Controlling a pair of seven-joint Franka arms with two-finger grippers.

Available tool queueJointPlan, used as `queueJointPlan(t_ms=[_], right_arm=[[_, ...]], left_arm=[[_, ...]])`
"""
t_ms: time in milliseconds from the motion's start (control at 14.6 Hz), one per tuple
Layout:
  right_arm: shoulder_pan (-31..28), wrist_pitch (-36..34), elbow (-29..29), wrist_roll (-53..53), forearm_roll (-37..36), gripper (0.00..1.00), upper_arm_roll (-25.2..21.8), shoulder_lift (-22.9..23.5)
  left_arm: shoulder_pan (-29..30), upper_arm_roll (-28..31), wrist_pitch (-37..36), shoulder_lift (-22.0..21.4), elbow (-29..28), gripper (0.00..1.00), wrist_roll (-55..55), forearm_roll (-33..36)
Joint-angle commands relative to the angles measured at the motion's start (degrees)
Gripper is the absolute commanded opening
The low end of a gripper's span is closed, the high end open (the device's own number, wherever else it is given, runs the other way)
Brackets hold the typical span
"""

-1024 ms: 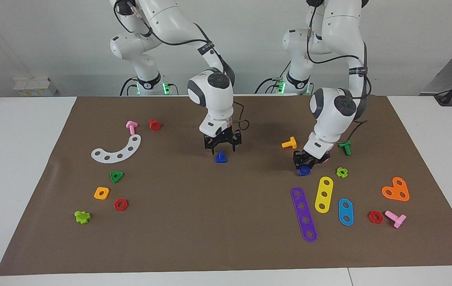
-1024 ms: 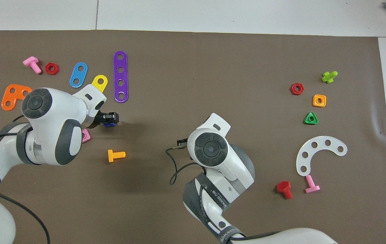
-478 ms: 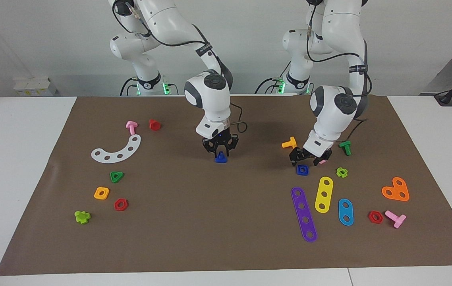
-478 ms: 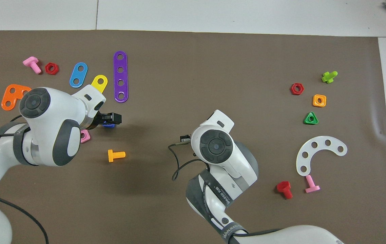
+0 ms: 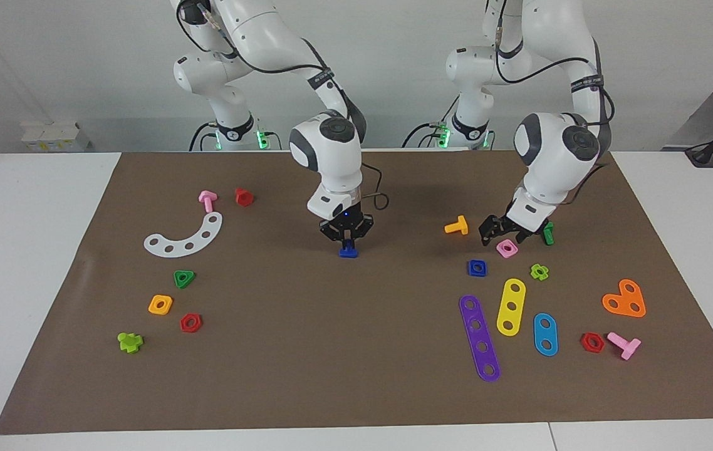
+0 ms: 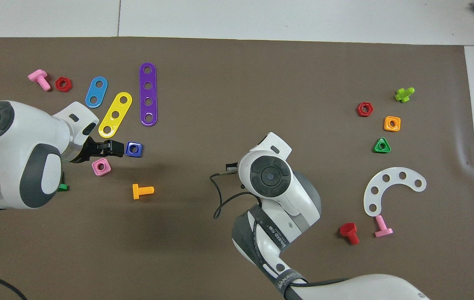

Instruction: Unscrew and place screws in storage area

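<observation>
The blue screw [image 5: 348,251] stands near the middle of the brown mat [image 5: 356,351], head down and stem up. My right gripper [image 5: 347,241] reaches straight down onto it and is shut on its stem. In the overhead view that arm's wrist [image 6: 269,177] hides both the gripper and the screw. My left gripper [image 5: 502,233] hangs open and holds nothing, low over a pink square nut [image 5: 507,248] at the left arm's end. A flat blue square nut [image 5: 477,268] lies free on the mat beside that gripper [image 6: 110,149], apart from its fingers.
Around the left gripper lie an orange bolt [image 5: 457,225], a green bolt [image 5: 546,233], a lime nut [image 5: 539,271] and yellow [image 5: 510,306], purple [image 5: 479,337] and blue [image 5: 545,334] strips. A white curved strip [image 5: 184,236] and several nuts and bolts lie at the right arm's end.
My left gripper opened, let go of the blue square nut, rose and drew back over the pink nut. My right gripper came down and shut on the blue screw.
</observation>
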Motion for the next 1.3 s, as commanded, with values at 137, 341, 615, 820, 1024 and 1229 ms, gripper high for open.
queueJointPlan(t_ms=[137,341,615,820,1024,1229], right_arm=[[-8.38,-4.66,-0.12,-4.47,-0.81,0.0,0.47,-4.73],[-15.33,-9.5,-0.21,-10.0,-0.72,0.0,0.47,-6.24],[-21.49,-9.42,-1.79,-16.95,0.16,0.0,0.47,-6.33],[-25.53,-8.02,-2.67,-19.85,0.25,0.0,0.47,-5.71],[-27.73,-7.22,-2.85,-21.09,1.04,0.0,0.47,-4.92],[-29.67,-5.83,-3.72,-24.34,2.35,0.0,0.47,-4.39]], left_arm=[[2.52,-0.28,-11.93,-4.9,4.47,1.0,0.44,2.93],[4.37,-0.2,-22.58,-6.05,12.21,1.0,0.53,2.93],[6.92,-0.2,-25.23,-9.13,15.73,1.0,0.61,3.63],[7.01,-0.37,-31.55,-7.47,23.36,1.0,0.88,5.83],[6.4,-0.37,-34.9,-6.58,27.25,1.0,0.88,5.92],[6.13,-0.81,-34.38,-7.19,26.12,1.0,0.97,5.83]])
